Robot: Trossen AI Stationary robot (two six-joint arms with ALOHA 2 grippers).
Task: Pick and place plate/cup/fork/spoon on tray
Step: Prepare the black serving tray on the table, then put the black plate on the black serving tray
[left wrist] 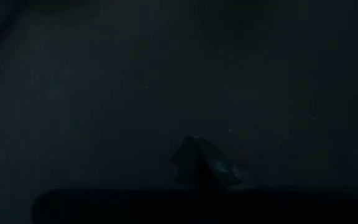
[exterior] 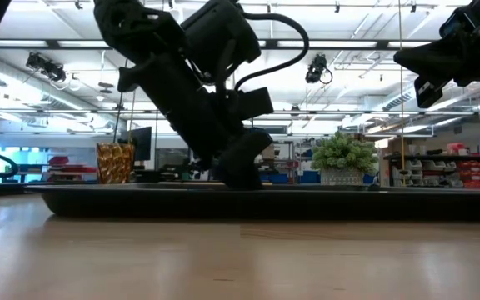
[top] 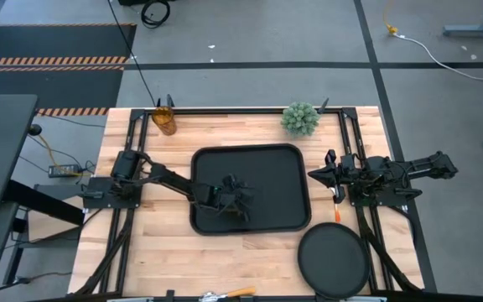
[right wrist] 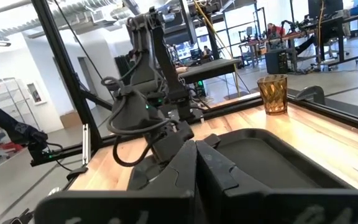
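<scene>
Left gripper shut and empty on tray floor; plate nearer shut, empty right gripper, at bench's near-right corner.

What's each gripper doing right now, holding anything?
Left gripper: shut, empty, down on the tray.
Right gripper: shut, empty, beside the tray.

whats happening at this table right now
The left gripper is shut and down on the black tray in the middle of the table, holding nothing that can be seen. The right gripper is shut beside the tray's right edge. The plate still lies on the table off the tray's near right corner, the amber cup stands at the far left, and a small plant at the far edge.
</scene>
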